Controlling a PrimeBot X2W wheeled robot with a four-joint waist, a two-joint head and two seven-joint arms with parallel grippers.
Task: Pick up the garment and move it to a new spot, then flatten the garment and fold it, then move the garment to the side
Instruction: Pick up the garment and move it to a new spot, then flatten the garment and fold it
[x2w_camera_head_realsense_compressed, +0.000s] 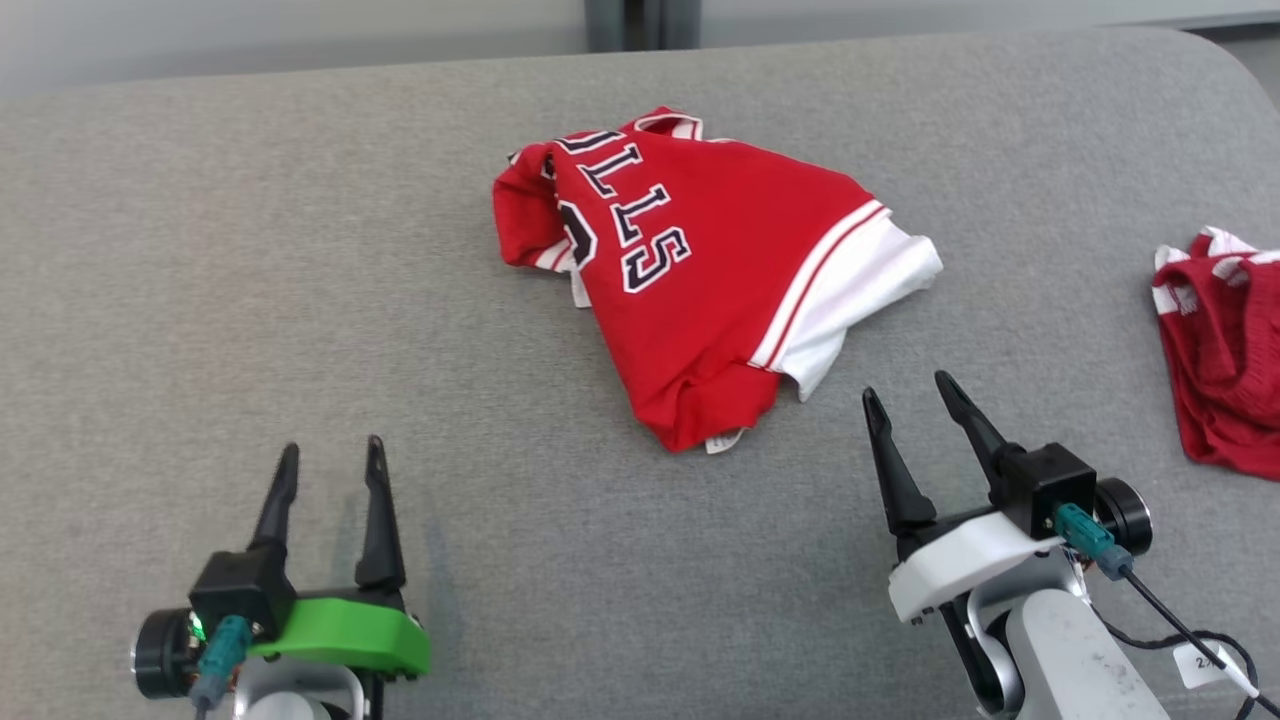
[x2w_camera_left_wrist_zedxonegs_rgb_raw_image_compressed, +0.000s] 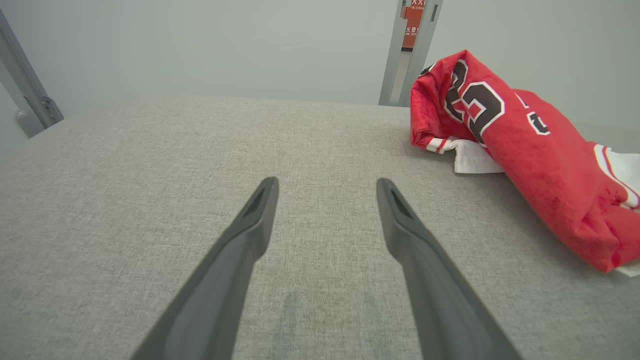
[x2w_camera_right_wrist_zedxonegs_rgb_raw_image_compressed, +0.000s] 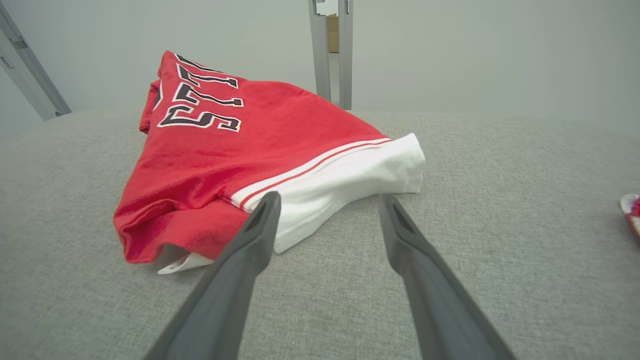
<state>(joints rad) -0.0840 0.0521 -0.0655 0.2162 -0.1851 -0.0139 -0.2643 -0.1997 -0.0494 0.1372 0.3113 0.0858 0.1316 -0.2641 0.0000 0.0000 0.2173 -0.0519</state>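
In the head view the crumpled red basketball jersey (x2w_camera_head_realsense_compressed: 700, 270) lies at twelve o'clock on the grey fabric table (x2w_camera_head_realsense_compressed: 200, 250), with the left gripper (x2w_camera_head_realsense_compressed: 332, 450) at seven and the right gripper (x2w_camera_head_realsense_compressed: 905, 385) at four, both spread wide and holding nothing; a second red garment (x2w_camera_head_realsense_compressed: 1225, 350) at three could be snagged. In the left wrist view the jersey (x2w_camera_left_wrist_zedxonegs_rgb_raw_image_compressed: 525, 150) sits at two o'clock, so a straight reach would probably miss; in the right wrist view its white hem (x2w_camera_right_wrist_zedxonegs_rgb_raw_image_compressed: 350, 175) is at twelve, where a shallow pinch may lift only one layer.
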